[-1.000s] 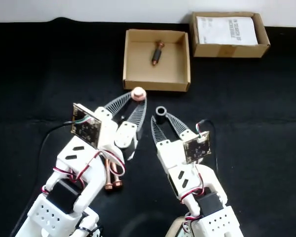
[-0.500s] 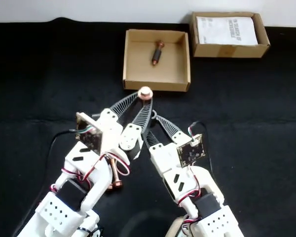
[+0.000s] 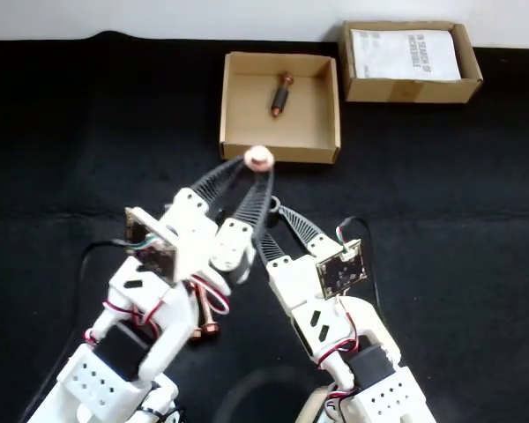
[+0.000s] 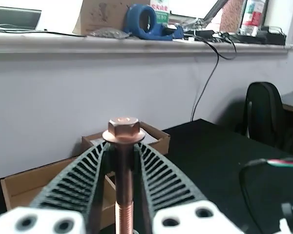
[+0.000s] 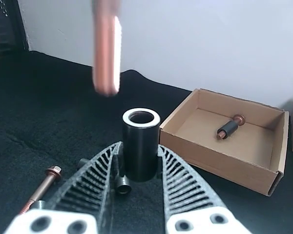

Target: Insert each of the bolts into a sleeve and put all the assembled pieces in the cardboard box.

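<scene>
My left gripper [image 3: 257,167] is shut on a copper bolt [image 3: 258,159], held upright with its hex head [image 4: 123,129] on top and the shank [image 4: 123,195] between the fingers. My right gripper [image 3: 273,214] sits just beneath and beside it, shut on an upright black sleeve [image 5: 141,144]. In the right wrist view the bolt's lower end [image 5: 106,48] hangs above the sleeve's open mouth and a little to one side, not inside it. The cardboard box [image 3: 238,106] lies just beyond both grippers and holds one assembled piece [image 3: 282,94], also visible as the assembled piece [image 5: 229,126].
A second cardboard box [image 3: 463,62] with a printed sheet stands at the back right. Loose bolts [image 3: 203,330] lie on the black cloth under the left arm. Another bolt [image 5: 41,189] and a small sleeve [image 5: 122,185] rest below the right gripper.
The left gripper carried the bolt to the right and slightly farther back, over the right gripper. The right gripper shifted left with its sleeve and now lies under the left fingers.
</scene>
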